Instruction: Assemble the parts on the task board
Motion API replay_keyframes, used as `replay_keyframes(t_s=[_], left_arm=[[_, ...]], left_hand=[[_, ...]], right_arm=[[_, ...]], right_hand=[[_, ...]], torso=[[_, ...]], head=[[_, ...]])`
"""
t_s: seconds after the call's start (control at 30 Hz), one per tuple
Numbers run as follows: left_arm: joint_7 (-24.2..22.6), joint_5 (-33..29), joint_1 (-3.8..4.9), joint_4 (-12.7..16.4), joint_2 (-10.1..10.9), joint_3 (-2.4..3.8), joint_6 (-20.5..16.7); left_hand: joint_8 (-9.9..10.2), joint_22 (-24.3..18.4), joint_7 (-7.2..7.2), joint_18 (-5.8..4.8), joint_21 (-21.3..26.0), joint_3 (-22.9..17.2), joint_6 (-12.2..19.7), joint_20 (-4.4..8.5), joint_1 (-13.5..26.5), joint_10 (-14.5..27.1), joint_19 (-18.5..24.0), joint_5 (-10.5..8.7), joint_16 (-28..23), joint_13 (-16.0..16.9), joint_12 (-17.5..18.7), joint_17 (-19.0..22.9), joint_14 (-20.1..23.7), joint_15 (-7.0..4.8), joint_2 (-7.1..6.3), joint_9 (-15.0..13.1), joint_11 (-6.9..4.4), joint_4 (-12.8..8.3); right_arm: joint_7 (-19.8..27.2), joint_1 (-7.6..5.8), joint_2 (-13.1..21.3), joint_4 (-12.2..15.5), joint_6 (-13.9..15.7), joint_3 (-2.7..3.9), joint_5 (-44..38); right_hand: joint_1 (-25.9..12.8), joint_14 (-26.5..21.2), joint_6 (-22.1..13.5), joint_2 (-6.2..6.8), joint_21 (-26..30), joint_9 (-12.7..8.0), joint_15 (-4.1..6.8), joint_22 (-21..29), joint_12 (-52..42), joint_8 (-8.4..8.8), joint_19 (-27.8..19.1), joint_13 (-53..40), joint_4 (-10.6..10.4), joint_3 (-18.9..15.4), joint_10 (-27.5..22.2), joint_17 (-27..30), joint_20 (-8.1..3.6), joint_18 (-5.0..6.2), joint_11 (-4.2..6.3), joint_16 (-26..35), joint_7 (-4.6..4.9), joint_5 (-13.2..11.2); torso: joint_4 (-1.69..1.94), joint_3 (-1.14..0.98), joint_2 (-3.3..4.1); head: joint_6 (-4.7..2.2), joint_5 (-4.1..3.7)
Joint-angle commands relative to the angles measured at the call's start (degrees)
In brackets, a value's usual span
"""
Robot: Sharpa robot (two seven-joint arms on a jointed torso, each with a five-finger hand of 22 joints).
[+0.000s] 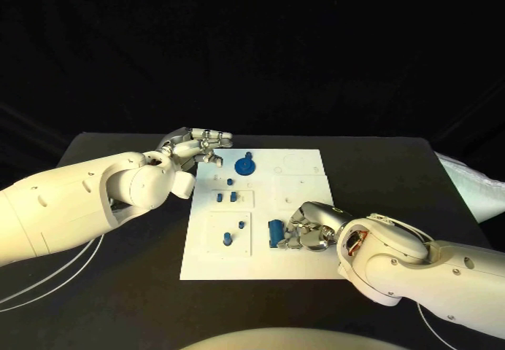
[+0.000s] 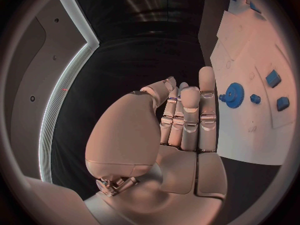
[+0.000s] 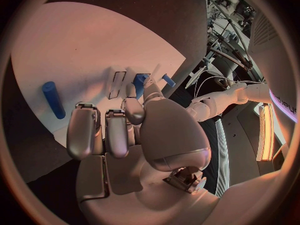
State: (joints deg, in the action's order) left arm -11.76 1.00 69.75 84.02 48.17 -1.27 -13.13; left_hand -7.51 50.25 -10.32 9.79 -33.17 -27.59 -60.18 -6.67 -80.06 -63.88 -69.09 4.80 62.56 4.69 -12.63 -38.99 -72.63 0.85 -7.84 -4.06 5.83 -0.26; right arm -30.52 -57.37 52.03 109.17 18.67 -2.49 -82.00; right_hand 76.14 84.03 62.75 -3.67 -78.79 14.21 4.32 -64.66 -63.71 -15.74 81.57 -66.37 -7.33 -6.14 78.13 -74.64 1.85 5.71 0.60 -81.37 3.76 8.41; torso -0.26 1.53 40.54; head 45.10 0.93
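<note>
Task board, the white plate, lies at the centre of the black table with its long axis running from six to twelve o'clock in the head view. By my reading the assembly is well short of done: several blue parts lie loose or only partly seated, and some recesses toward the board's two o'clock area look unfilled.

Left hand hovers at the board's eleven o'clock corner, fingers straight and side by side, holding nothing. Right hand sits over the board's five o'clock area with its fingers curled down toward a blue piece; whether it actually holds anything I cannot tell, since the fingers hide the contact.

Blue gear lies flat near the twelve o'clock edge, just beside the left hand's fingertips. Blue peg, a long cylinder, lies at about nine o'clock from the right hand, its long axis pointing roughly six to twelve. Smaller blue blocks rest in the middle recess at the board's nine o'clock side, and two more small pieces lie in the recess toward seven o'clock.
</note>
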Motion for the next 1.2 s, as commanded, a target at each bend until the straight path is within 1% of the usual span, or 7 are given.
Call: replay_keyframes(t_s=[0.03,0.17,0.43,0.67,0.83,1.03,1.2], left_arm=[[-0.1,-0.2,0.00,0.1,0.0,0.03,1.2],[0.0,-0.1,0.00,0.1,0.1,0.03,1.2],[0.1,-0.1,0.00,0.1,0.1,0.03,1.3],[0.2,-0.1,0.00,0.1,0.3,0.02,1.3],[0.2,-0.1,0.00,0.0,0.2,0.02,1.3],[0.1,-0.1,-0.01,-0.1,0.1,0.01,1.2],[0.1,-0.1,-0.01,-0.1,0.0,0.00,1.2]], left_hand=[[-0.2,-0.1,0.10,0.65,0.3,0.3,0.4,0.17,0.1,0.4,0.0,0.37,-0.2,-0.1,-0.2,0.0,0.5,0.05,0.68,0.1,0.12,0.1],[-0.2,-0.1,0.10,0.65,0.3,0.3,0.4,0.17,0.1,0.4,0.0,0.37,-0.2,-0.1,-0.2,0.0,0.5,0.05,0.68,0.1,0.12,0.1],[-0.2,-0.1,0.10,0.65,0.3,0.3,0.4,0.17,0.1,0.4,0.0,0.37,-0.2,-0.1,-0.2,0.0,0.5,0.05,0.68,0.1,0.12,0.1],[-0.3,-0.1,0.10,0.66,0.3,0.3,0.4,0.16,0.0,0.4,0.0,0.39,-0.2,-0.1,-0.3,0.1,0.5,0.05,0.76,0.1,0.12,0.1],[-0.3,-0.1,0.10,0.66,0.3,0.3,0.4,0.16,0.0,0.4,0.0,0.39,-0.2,-0.1,-0.3,0.1,0.5,0.05,0.76,0.1,0.12,0.1],[-0.3,-0.1,0.10,0.66,0.3,0.3,0.4,0.16,0.0,0.4,0.0,0.39,-0.2,-0.1,-0.3,0.1,0.5,0.05,0.76,0.1,0.12,0.1],[-0.3,-0.1,0.10,0.66,0.3,0.3,0.4,0.16,0.0,0.4,0.0,0.39,-0.2,-0.1,-0.3,0.1,0.5,0.05,0.76,0.1,0.12,0.1]], right_arm=[[-0.2,0.03,0.0,-0.2,-0.6,0.06,-1.1],[0.5,0.05,0.1,0.0,-0.9,0.06,-0.6],[1.6,0.09,1.6,0.7,-0.6,0.06,-0.2],[3.1,-0.03,5.5,2.6,1.4,0.08,-0.3],[4.7,-1.63,9.3,4.0,2.8,0.12,0.5],[5.0,-3.20,13.4,4.1,2.7,0.11,0.7],[3.9,-3.53,14.7,2.9,1.2,0.01,-1.1]], right_hand=[[0.5,3.4,0.1,-0.12,-0.3,0.0,0.41,-0.1,-0.3,-0.39,0.0,-0.1,0.2,0.0,0.2,0.0,-0.30,-1.03,0.26,-0.3,-0.19,-0.4],[-0.6,3.4,0.2,0.64,-0.3,0.2,0.40,0.0,-0.4,-0.54,-0.1,-0.3,-0.2,-0.7,0.3,0.0,-0.32,-1.03,0.23,-0.3,-0.14,-0.2],[-4.5,3.4,-0.1,3.70,-0.2,0.6,0.25,0.1,0.0,-0.70,-0.1,-0.4,-1.9,-4.1,0.4,0.1,-0.22,-1.01,0.04,-0.2,0.02,0.5],[-5.4,3.4,-0.3,4.49,-0.1,0.9,0.25,0.2,0.5,-0.79,-0.2,-0.2,-2.6,-5.7,0.2,0.2,-0.22,-0.97,0.03,-0.1,0.00,-1.2],[-1.5,3.4,-2.0,2.09,0.1,0.8,0.06,0.4,2.2,0.24,-0.4,0.8,-1.1,-4.3,-0.7,0.1,-0.14,-0.95,-0.30,-0.1,0.52,1.9],[3.2,3.4,-3.1,-1.58,0.0,0.1,-0.14,0.3,3.9,2.00,-0.4,1.7,1.0,-0.4,-1.5,0.0,0.00,-0.96,-0.52,-0.1,0.93,2.6],[3.1,3.4,-2.8,-2.18,0.0,-0.3,-0.28,0.1,4.5,2.89,-0.3,2.0,0.8,0.7,-1.5,0.0,0.15,-1.00,-0.66,-0.1,1.08,2.5]], torso=[[-0.03,0.00,-0.01],[-0.09,0.01,-0.06],[-0.11,-0.02,-0.08],[-0.17,-0.03,-0.14],[-0.19,-0.01,-0.18],[-0.14,0.00,-0.07],[-0.27,-0.11,-0.07]], head=[[0.08,0.13],[0.09,0.21],[0.17,0.26],[0.19,0.29],[-0.07,-0.06],[-0.34,-0.49],[-0.50,-0.94]])
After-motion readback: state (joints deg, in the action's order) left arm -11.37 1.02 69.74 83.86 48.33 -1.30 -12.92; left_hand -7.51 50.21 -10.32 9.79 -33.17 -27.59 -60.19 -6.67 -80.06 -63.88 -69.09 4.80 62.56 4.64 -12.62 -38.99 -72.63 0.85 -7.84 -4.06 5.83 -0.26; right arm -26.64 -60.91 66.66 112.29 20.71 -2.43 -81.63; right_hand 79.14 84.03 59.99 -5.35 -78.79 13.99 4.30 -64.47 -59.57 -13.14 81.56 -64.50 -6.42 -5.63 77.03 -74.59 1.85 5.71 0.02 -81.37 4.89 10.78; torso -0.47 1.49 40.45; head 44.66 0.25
